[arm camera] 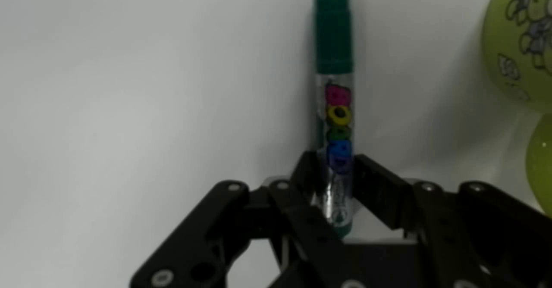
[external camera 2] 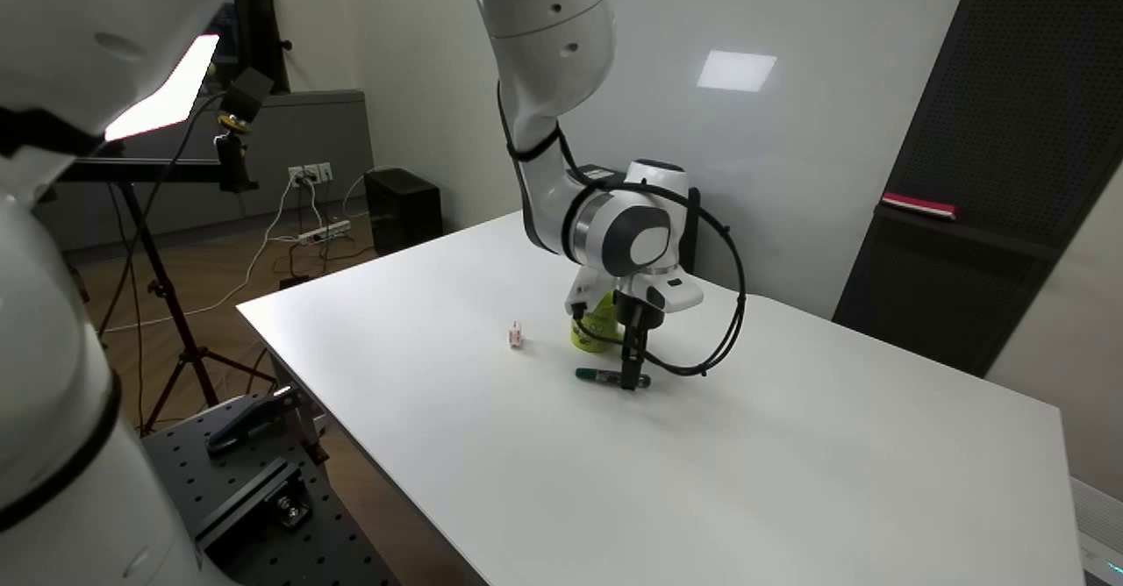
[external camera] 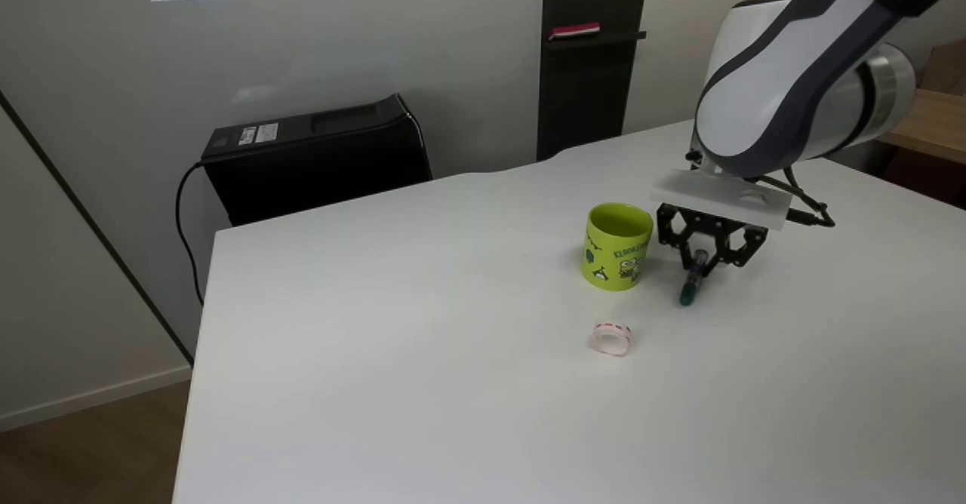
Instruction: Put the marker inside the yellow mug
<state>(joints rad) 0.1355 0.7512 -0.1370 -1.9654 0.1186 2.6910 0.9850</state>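
While the wrist view crops the mug, the jaws pinch the marker.

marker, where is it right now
In the wrist view, the marker is a little right of centre, its lower part gripped between the jaws, with the yellow mug off to its right, cut by the picture's edge.

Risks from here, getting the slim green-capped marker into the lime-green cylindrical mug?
1. Twist or droop: the black two-fingered tool appears to grip the marker well off its middle, so the longer free end may swing in transit.
2. Bad entry: the marker lies roughly level while the mug stands upright; without tilting, it might land across the top.
3. Knock: the mug is close beside the tool, so a sideways move could bump it.
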